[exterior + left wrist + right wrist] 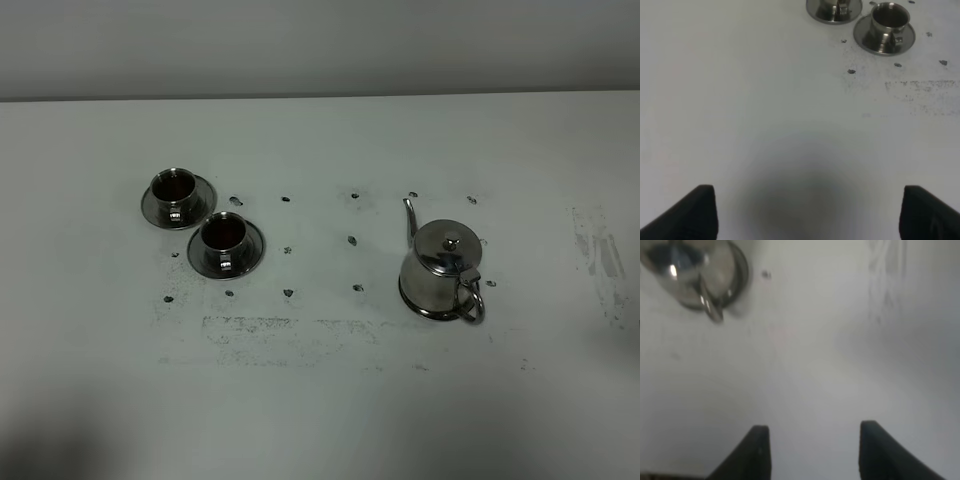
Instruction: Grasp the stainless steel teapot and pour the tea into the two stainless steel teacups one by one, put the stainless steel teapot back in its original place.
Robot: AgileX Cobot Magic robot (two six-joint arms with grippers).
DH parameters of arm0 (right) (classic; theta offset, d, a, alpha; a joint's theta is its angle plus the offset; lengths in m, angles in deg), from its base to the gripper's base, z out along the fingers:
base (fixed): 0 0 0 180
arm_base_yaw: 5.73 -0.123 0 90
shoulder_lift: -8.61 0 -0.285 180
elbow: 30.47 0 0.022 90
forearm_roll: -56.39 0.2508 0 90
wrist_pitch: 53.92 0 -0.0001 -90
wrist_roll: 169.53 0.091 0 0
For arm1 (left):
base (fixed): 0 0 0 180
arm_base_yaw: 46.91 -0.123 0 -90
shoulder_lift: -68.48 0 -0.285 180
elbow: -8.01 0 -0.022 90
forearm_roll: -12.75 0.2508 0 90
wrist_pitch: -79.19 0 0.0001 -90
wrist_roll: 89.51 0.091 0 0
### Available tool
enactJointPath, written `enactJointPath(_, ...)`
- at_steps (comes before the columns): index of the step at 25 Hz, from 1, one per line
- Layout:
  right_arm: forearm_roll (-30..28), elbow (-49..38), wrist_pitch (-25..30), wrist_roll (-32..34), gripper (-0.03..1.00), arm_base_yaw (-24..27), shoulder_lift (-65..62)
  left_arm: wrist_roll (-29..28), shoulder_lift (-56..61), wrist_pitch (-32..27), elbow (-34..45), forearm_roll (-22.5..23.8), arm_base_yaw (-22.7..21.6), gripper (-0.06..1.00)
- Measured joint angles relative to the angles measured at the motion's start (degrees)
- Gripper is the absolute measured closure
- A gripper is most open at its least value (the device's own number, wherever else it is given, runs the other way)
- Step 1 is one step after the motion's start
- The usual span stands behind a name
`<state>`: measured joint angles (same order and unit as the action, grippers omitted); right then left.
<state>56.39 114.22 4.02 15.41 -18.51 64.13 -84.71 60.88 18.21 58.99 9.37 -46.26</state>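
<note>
Take the stainless steel teapot point(440, 272) as your landmark. It stands upright on the white table point(320, 400) with its lid on. Its thin spout point(409, 216) points away from you and slightly toward the cups, and its loop handle point(472, 297) faces the near edge, on the side your right arm works from. That suits you: the handle is turned toward the arm most likely meant to take it.

The two stainless steel teacups point(225, 236) sit well to the left of the teapot, each on its own saucer. The saucers are just beside one another, one point(176, 190) farther back than the other. Both look dark inside, but you cannot tell from here whether they hold tea. Set close together, they should let you pour into one and then the other with little travel.

Your right gripper point(812, 450) hangs over bare table on the handle side of the teapot, well apart from it. Its jaws are parted with nothing between them. Your left gripper point(807, 210) hangs over bare table well short of the cups, its jaws spread wide and empty.

Nothing is grasped yet, so I judge the task is at its start. The next move is likely the right gripper closing in on the handle. It is a thin, shiny loop that may slip if caught off-centre.
</note>
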Motion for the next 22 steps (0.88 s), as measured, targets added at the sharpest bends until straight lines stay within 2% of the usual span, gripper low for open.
enactJointPath(11, 0.3, -4.0, 10.6, 0.2, 0.57, 0.0, -25.1, 0.0, 0.0, 0.0, 0.0, 0.0, 0.0, 0.22)
enactJointPath(18, 0.0, -9.2, 12.0, -0.7, 0.57, 0.0, -35.5, 0.0, 0.0, 0.0, 0.0, 0.0, 0.0, 0.22)
enactJointPath(22, -0.8, -9.7, 10.4, -2.7, 0.57, 0.0, -39.5, 0.0, 0.0, 0.0, 0.0, 0.0, 0.0, 0.22)
